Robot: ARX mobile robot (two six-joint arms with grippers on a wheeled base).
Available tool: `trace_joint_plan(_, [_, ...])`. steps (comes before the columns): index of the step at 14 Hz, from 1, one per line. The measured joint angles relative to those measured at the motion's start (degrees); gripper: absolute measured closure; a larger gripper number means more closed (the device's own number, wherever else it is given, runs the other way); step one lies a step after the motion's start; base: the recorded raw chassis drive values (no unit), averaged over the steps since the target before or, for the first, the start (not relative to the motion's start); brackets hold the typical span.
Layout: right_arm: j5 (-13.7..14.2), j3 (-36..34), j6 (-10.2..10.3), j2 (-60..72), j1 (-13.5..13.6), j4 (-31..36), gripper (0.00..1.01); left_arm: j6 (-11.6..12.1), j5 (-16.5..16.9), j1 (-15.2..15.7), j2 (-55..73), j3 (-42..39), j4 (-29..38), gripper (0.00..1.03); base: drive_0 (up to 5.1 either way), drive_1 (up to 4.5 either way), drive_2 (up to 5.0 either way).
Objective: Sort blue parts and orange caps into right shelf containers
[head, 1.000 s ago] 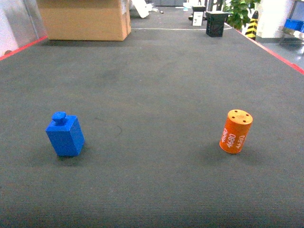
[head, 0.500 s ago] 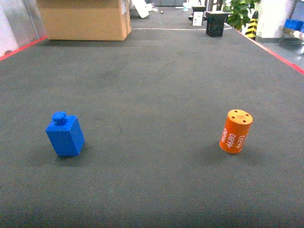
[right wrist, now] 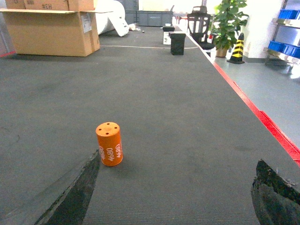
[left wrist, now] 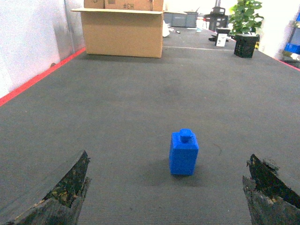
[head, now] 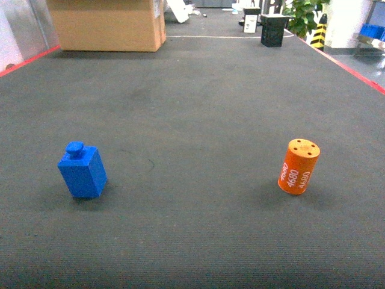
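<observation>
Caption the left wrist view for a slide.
Open left hand faces an upright blue part on the dark mat, cardboard box behind.

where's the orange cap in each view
Head: orange cap stands right of centre on the dark mat.
Left wrist: not in it; only the blue part shows.
Right wrist: lower left of centre, just above the left finger.
Shared landmark: the cardboard box at the far left, top left in the right wrist view too.

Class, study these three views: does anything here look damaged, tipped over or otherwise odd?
The blue part and orange cap both stand upright, intact. The only oddity: both pincers' fingers have rough, chipped-looking padding.
</observation>
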Motion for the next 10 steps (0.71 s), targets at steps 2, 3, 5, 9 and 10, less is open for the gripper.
trace_joint_plan(2, [0.00,0.00,-0.02,0.00,0.00,0.00,0.03,0.00,0.00,0.00,0.00,0.00,0.00,0.05,0.0,0.00,0.0])
trace_joint_plan(3, [-0.02,0.00,0.00,0.00,0.00,0.00,0.03,0.00,0.00,0.00,0.00,0.00,0.00,0.05,0.0,0.00,0.0])
trace_joint_plan(5, [0.00,0.00,0.00,0.00,0.00,0.00,0.03,0.00,0.00,0.00,0.00,0.00,0.00,0.05,0.0,0.00,0.0])
trace_joint_plan(9, [19.50,1.09,2.51,11.19,11.72,4.76,0.03,0.92,-23.78,-12.41,12.02,0.48,9.81,0.05,0.0,0.00,0.0])
trace_joint_plan(10, [28.37,2.64,2.97,24.24,18.60,18.18,0.03,1.57,-31.78,-14.43,25.99,1.05,22.91,0.05,0.0,0.00,0.0])
